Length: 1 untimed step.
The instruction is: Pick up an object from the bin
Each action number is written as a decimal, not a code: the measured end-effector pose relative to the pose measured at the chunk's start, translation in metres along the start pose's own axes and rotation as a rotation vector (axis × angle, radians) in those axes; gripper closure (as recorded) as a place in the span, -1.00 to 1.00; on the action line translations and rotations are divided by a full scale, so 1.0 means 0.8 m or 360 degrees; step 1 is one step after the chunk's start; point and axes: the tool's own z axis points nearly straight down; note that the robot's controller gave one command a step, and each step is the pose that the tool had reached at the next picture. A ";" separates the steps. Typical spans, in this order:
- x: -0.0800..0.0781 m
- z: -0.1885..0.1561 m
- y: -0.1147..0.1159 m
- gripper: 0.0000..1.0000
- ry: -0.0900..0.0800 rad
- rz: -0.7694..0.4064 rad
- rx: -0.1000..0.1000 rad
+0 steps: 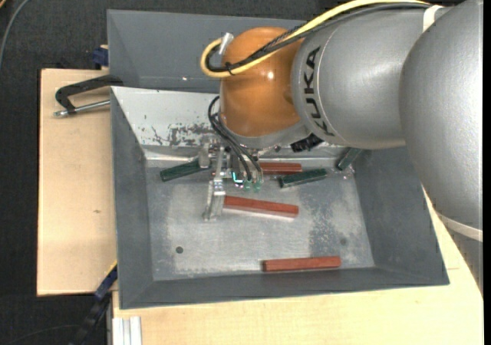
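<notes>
— Red-brown bar (259, 208) lifted yet?
— No, it lies flat on the bin (230, 253) floor, just beside the low end effector (217, 199); wide or narrow, I cannot tell. Grasp and lift remain

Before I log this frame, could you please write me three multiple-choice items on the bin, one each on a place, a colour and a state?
1. Where in the grey metal bin does the lone red-brown flat bar lie?
A. along the wall at the view's bottom
B. in the back left corner
C. on the bin's rim

2. What colour is the thin flat stick to the left of the gripper?
A. yellow
B. dark green
C. white

3. How does the second red-brown bar, in mid-bin, rest?
A. upright on its end
B. propped on the left wall
C. flat on the floor

Answers:
1 A: it lies by that wall, apart from the rest.
2 B: it is dark green against the grey floor.
3 C: its whole length lies on the floor, with its left end close by the gripper.
</notes>
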 end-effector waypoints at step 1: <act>-0.009 0.108 -0.154 -1.00 -0.0012 -0.0213 0.0000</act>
